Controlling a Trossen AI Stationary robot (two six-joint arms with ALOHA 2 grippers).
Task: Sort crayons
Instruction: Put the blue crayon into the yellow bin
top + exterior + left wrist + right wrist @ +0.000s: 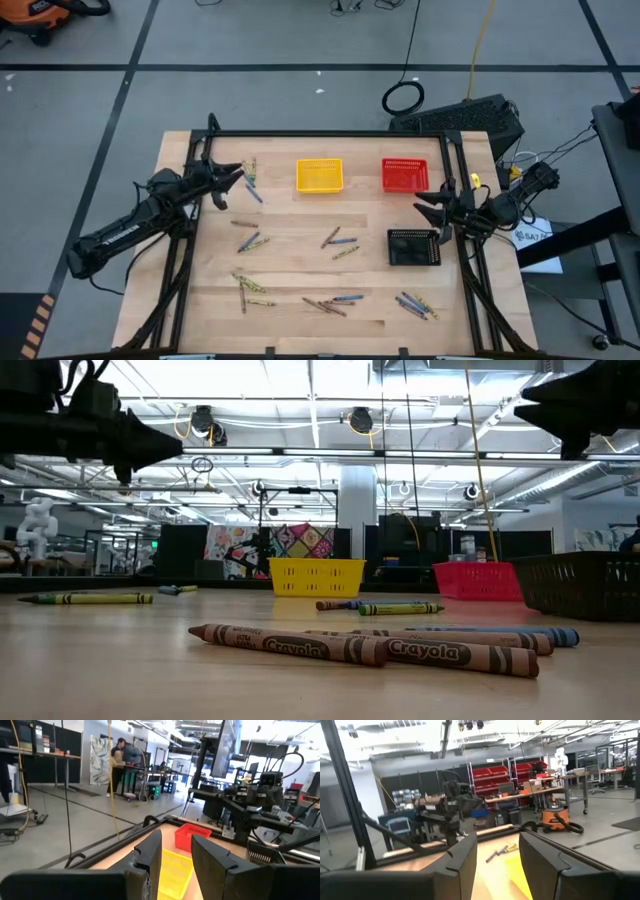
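Crayons (pixel 331 240) lie scattered across the counter (pixel 290 210), while the left gripper (pixel 236 176) and right gripper (pixel 424 207) hover spread and apparently empty, the latter beside the black basket (pixel 413 247).

both robot arms are dark, almost black. the left arm (pixel 120 232) is a long thick tube with small white letters along its side. the right arm (pixel 510 203) is chunky, with thin black cables looping off its far end. each arm ends in a pointy claw with two flat fingers. up close, the left arm's fingers (pixel 150 851) are smooth black wedges with slanted tops and sharp edges. the right arm's fingers (pixel 465 854) look the same, blocky and matte black.
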